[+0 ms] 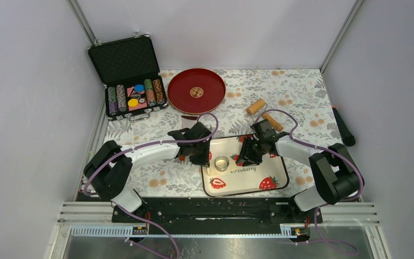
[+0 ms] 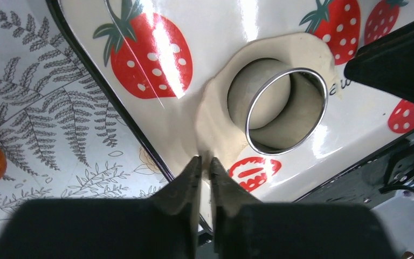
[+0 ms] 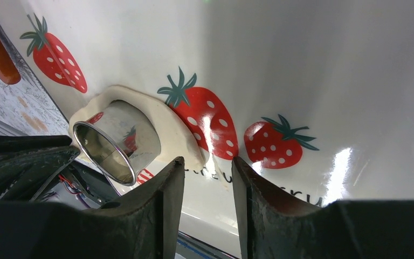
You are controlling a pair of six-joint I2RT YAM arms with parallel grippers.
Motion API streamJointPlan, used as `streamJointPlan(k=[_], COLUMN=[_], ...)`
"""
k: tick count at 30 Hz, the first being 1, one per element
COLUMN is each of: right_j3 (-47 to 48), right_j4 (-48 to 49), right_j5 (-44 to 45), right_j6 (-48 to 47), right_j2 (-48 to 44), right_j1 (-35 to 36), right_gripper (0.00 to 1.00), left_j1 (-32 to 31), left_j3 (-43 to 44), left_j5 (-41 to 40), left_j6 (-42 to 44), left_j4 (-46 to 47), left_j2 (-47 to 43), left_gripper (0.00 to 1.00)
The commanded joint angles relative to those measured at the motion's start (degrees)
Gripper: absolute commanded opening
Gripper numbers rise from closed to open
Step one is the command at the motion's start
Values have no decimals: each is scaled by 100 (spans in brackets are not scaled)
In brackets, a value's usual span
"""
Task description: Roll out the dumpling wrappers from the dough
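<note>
Pinching dough (image 2: pixel 215 124) beside the ring (image 3: pixel 126 137), the left gripper (image 2: pixel 205 164) needed a slow peel while the right gripper (image 3: pixel 207 164), open and empty, could steady that ring.

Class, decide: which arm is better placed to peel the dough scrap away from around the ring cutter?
Left. The left tool is shut at the edge of the dough, seemingly pinching it. The right tool stands open beside the dough, holding nothing.

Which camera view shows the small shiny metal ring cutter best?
The left wrist view: it looks into the small shiny metal ring cutter, showing rim, inner wall and the soft pale-cream dough around it. Right wrist shows mostly its outer side; top external shows it tiny.
</note>
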Motion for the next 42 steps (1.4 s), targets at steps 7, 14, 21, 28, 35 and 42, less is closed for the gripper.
streamJointPlan(k=[7,14,21,28,35,42], right_j3=[182,206,213,239,234,250], right_j4=[57,57,63,58,63,57], right_j5=[-154,-182,-192,-216,-233,-251], right_j6=[-45,-45,-58,-54,-58,-54], right_j2=[93,128,157,211,232,264], right_j1=[-15,-18,-18,-18,-18,-17], right_gripper=[45,45,45,45,45,45], left_j1=[18,58,43,-14,-23,-1], left_j3=[317,392,427,388,287,183], left_j5=[-234,-200,-334,-352,179,269], left_j6=[164,278,404,377,116,-43], left_j4=[-295,-185,-350,-435,12,173], left_j2=[-60,339,562,645,639,341], left_gripper=[35,32,32,28,18,8])
